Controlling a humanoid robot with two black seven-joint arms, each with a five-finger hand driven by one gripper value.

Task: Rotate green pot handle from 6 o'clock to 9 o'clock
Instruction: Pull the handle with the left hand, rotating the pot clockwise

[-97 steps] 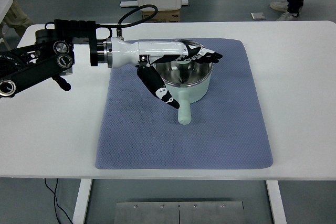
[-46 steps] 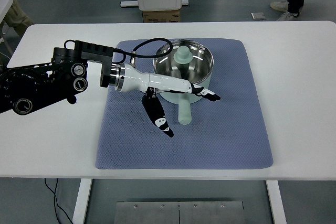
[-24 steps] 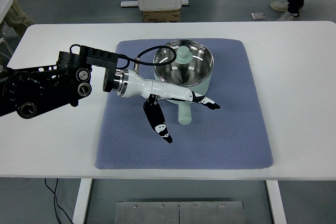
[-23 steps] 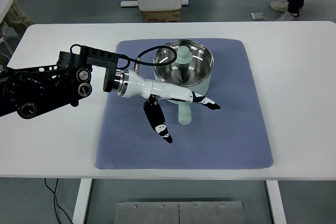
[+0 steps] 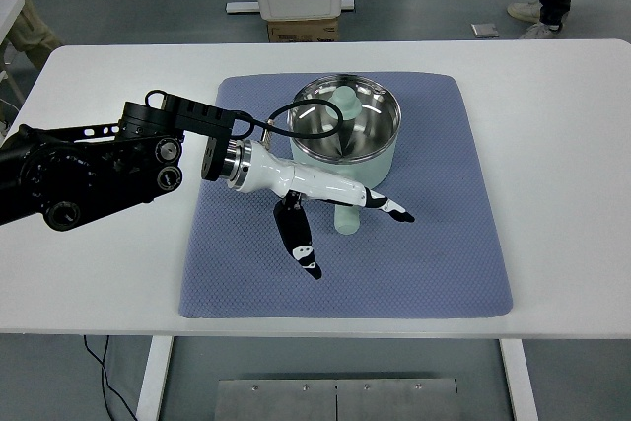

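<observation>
We logged the scene from the left edge inward. The black left arm [image 5: 89,165] reached in low over the white table [image 5: 572,194], a cable looping off its wrist, and ran into a white forearm angled down toward the middle of the blue-grey mat [image 5: 444,263].

The left hand [image 5: 335,206] lay flat and wide — fingers [image 5: 389,207] stretched rightward across the handle [image 5: 344,219], thumb [image 5: 299,244] splayed toward the near edge of the mat. It grasped nothing that we could see. We judged the pose a setup for a sweep: fingers laid over the handle, ready to hook its right side and draw it leftward.

The green pot [image 5: 345,133] stood upright on the far half of the mat, a pale green knob showing within its steel rim. The handle pointed toward the near edge, roughly six o'clock, so the turn to nine looked not yet made. We took the mat's job to be grip and quiet — it might also drag on the pot's base.

No right arm showed. A person's legs stood beyond the far right corner.
</observation>
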